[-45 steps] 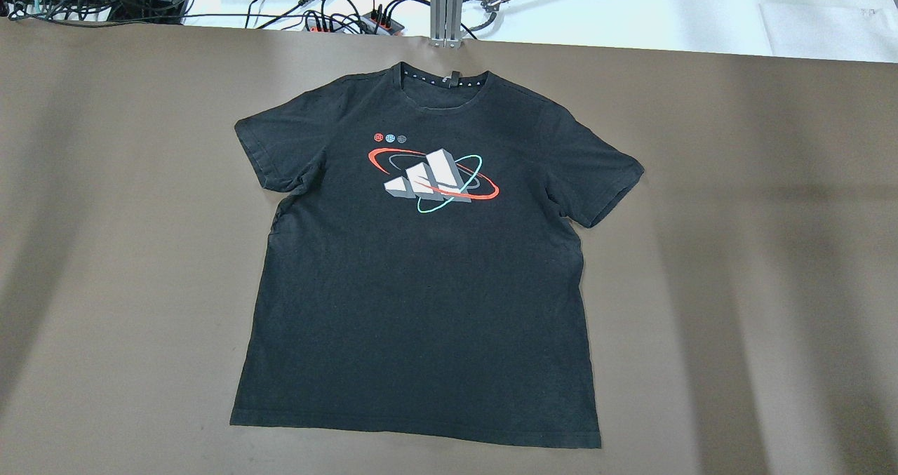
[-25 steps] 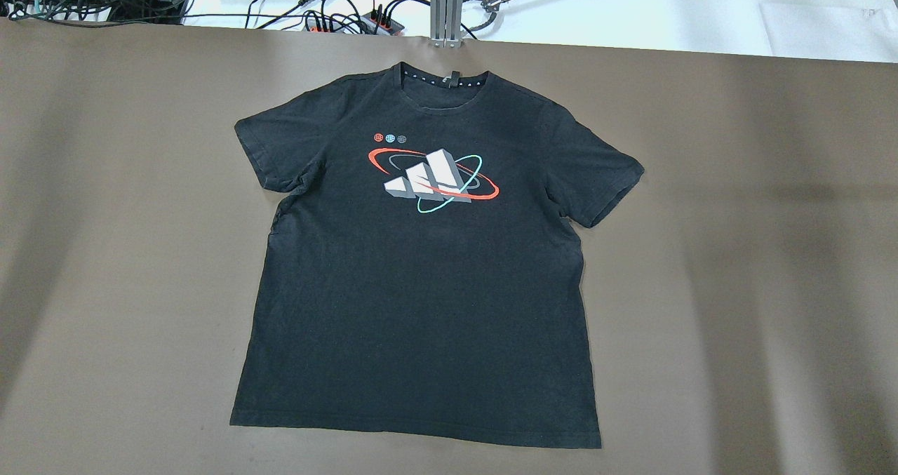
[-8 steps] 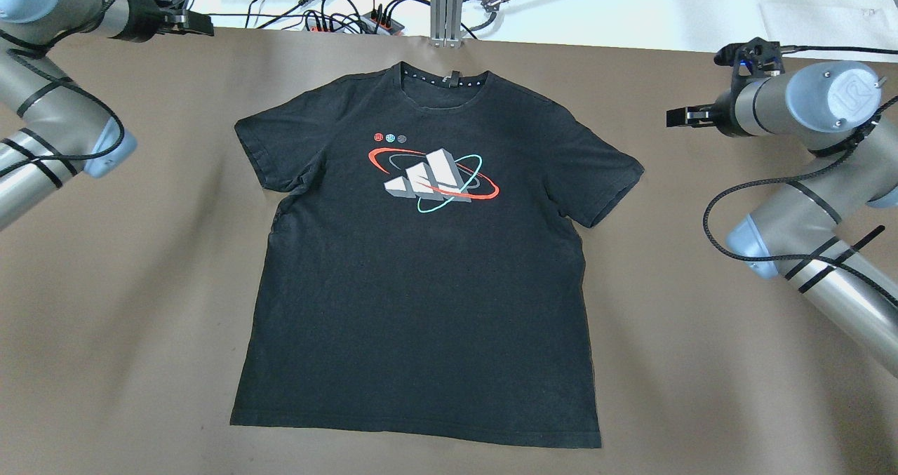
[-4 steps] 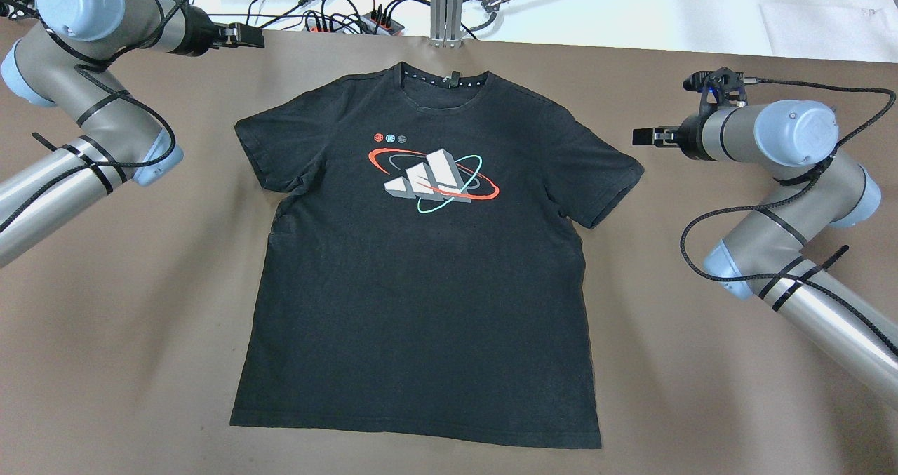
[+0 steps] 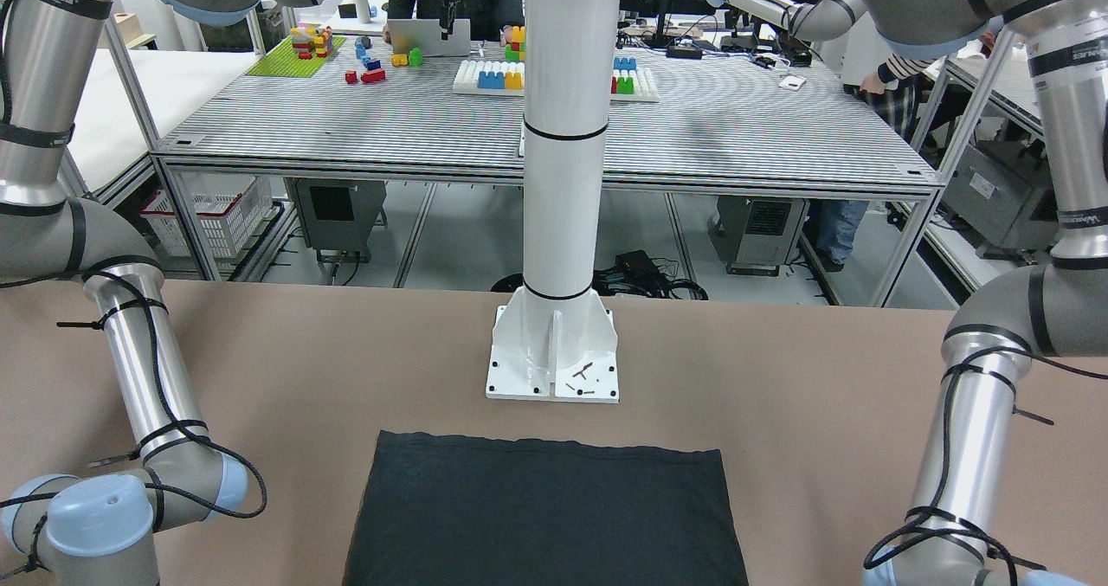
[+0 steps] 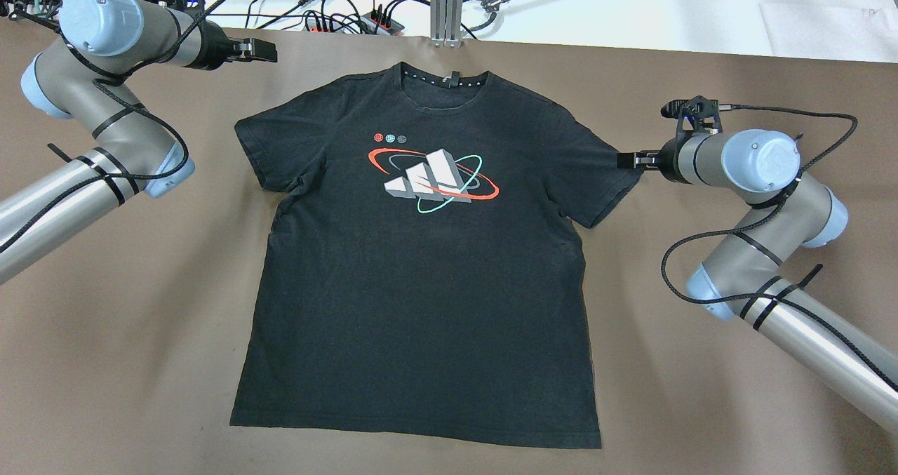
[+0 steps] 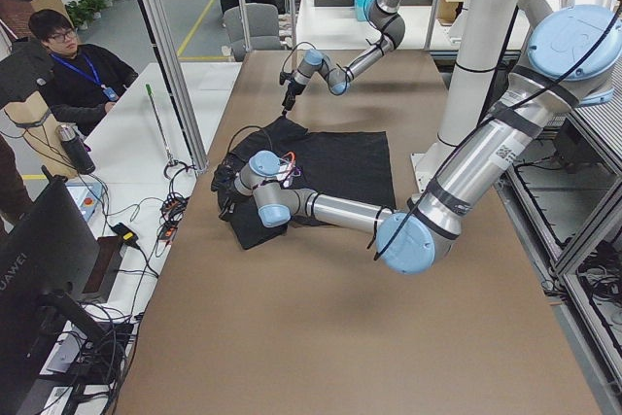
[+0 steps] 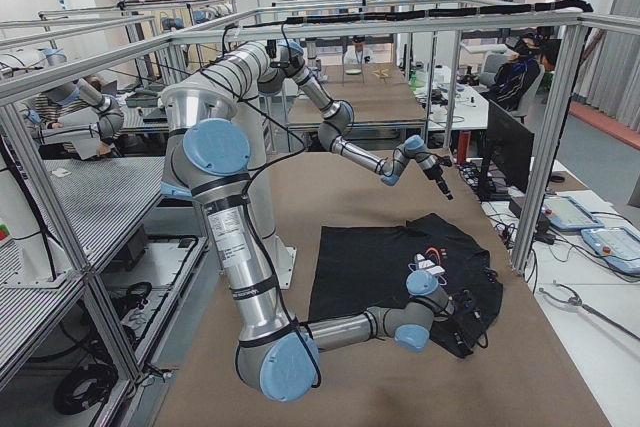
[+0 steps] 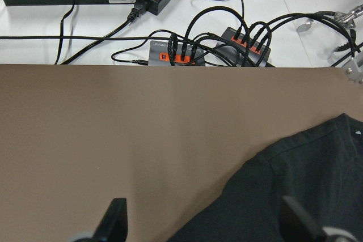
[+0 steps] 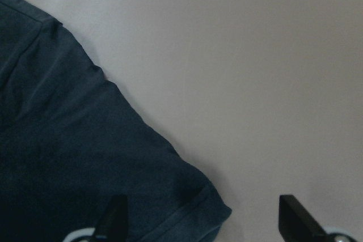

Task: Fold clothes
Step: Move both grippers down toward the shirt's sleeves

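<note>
The clothes are one black T-shirt (image 6: 421, 271) with a grey, red and teal print on the chest, lying flat and face up on the brown table (image 6: 736, 391). Its hem (image 5: 545, 447) points toward the white post. My left gripper (image 6: 262, 50) hovers open beyond the shirt's left shoulder (image 9: 300, 179), its fingers (image 9: 115, 223) spread wide over bare table. My right gripper (image 6: 626, 160) is open at the tip of the right sleeve (image 10: 79, 157), one finger (image 10: 113, 217) over the cloth, the other over the table. Neither gripper holds anything.
Power strips and cables (image 6: 351, 19) lie on the white surface past the table's far edge, beside an aluminium post (image 6: 447, 5). The robot's white post base (image 5: 554, 357) stands behind the hem. A seated person (image 7: 73, 65) is off the far side.
Both arms have come into view and swung inward. The right gripper moved down and left to the sleeve tip; the left gripper moved right toward the collar side. The shirt has not moved.
</note>
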Robot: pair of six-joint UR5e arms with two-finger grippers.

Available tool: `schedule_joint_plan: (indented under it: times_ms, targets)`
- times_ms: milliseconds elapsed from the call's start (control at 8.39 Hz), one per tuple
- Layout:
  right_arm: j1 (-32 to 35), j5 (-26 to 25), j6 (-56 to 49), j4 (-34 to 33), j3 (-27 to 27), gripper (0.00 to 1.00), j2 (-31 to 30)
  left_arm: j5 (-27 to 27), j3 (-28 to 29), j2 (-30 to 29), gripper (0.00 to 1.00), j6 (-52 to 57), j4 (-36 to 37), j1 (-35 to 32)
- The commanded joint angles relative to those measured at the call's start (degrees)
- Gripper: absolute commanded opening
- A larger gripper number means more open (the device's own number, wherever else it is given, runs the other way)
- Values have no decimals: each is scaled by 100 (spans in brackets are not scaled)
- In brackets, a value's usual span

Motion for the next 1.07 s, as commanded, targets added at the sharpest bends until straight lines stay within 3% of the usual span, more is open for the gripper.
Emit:
schedule_joint_plan:
  times_ms: [0, 238, 358, 596, 834, 953]
  targets:
    - [-138, -284, -2, -6, -518, 94, 255, 14, 21, 13, 94, -3, -1, 8]
    - [-173, -381, -2, -6, -704, 90, 406, 14, 21, 31, 94, -3, -1, -1]
    - [-181, -381, 7, -6, -713, 72, 406, 14, 21, 31, 94, 6, -1, -1]
    - [-217, -381, 7, -6, -705, 53, 397, 14, 13, 31, 94, 41, -1, -1]
    - [-243, -381, 25, -15, -643, 11, 380, 32, 13, 31, 94, 59, -1, -1]
    - [-243, -338, 33, -59, -512, 1, 380, 32, 13, 22, 94, 59, 7, -10]
